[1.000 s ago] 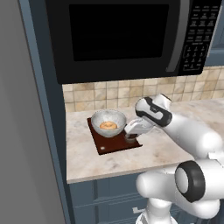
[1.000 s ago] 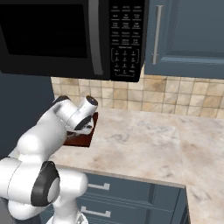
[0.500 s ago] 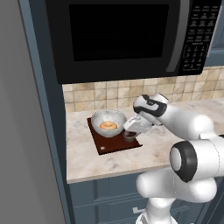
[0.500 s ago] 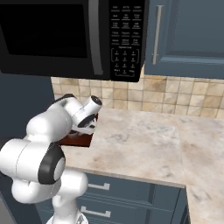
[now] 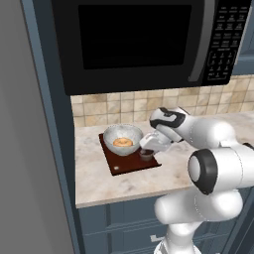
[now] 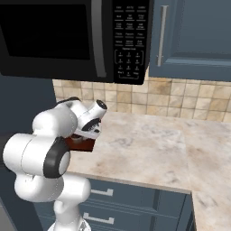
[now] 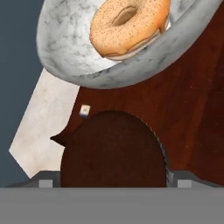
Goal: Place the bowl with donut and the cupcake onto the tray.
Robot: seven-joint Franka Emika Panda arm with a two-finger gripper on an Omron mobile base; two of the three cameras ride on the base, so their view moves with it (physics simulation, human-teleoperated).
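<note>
No brand or label could be read; the microwave (image 5: 134,42) keypad carried small white markings, too fine to make out. Counted: one tray, one bowl, one donut, one cupcake. In the left base view, farthest left stood a tall grey panel (image 5: 25,149), then the pale marbled counter (image 5: 94,178) under the microwave, with tan tiles (image 5: 99,106) behind. On the counter lay the tray (image 5: 130,159), a dark reddish-brown board, one white dot near its front edge. The bowl (image 5: 123,140) sat on the tray's back left part and held the donut (image 5: 123,143), a single orange-tan ring. Just right of the bowl, on the tray's right side, the cupcake (image 5: 146,155) stood upright, directly below the gripper (image 5: 148,149), which reached in from the right. Whether the cupcake rested on the board or hung just above it could not be told. The hand view showed the bowl (image 7: 65,52) with the donut (image 7: 129,26) inside, the tray (image 7: 188,113) beneath, and the cupcake (image 7: 113,151) close up between the two grey fingertips (image 7: 46,180), which sat against its sides, so the fingers appeared clamped on it. In the right base view the arm hid most of the tray (image 6: 81,143); blue cabinets (image 6: 189,38) hung at right.
</note>
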